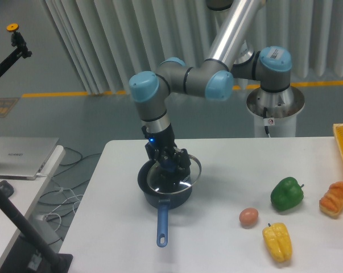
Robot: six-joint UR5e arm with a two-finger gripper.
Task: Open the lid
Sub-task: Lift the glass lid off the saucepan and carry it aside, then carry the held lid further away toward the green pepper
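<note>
Glass lid [174, 175], metal-rimmed, sits tilted over the saucepan [162, 193], end effector [170, 165] clamped on it.

lid [174, 173] tilted over saucepan [160, 196], vegetables [286, 193] well right

Dark blue saucepan [162, 193], green pepper [286, 193], yellow pepper [277, 241], white table [228, 170].

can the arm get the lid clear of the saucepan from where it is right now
Probably yes. The gripper appears shut on the lid, already raised and offset right over the saucepan, and nothing stands close on the table.
</note>
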